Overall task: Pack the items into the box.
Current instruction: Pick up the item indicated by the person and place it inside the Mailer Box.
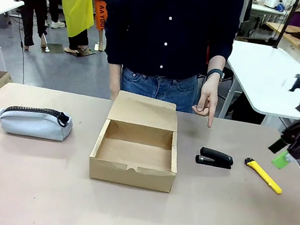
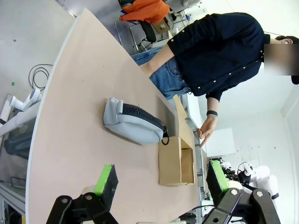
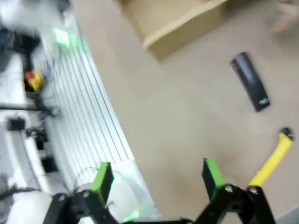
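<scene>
Right pincer (image 1: 279,154): jaws wide apart, empty, at right edge of frame. Slim yellow-and-black utility knife (image 1: 263,175) just below-left of it on tan table (image 1: 122,216). Small black stapler-like tool (image 1: 215,157) left of knife. Person's hand (image 1: 206,103) points down above it. Shallow brown cardboard box (image 1: 131,173) open, frame centre. Soft grey-blue pouch (image 1: 35,122) at left. Left pincer (image 2: 161,176): wide apart, empty.

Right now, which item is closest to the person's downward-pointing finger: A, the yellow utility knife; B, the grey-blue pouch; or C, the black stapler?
C: the person's hand points down just behind the black stapler, while the utility knife lies farther right and the pouch sits on the other side of the box.
</scene>
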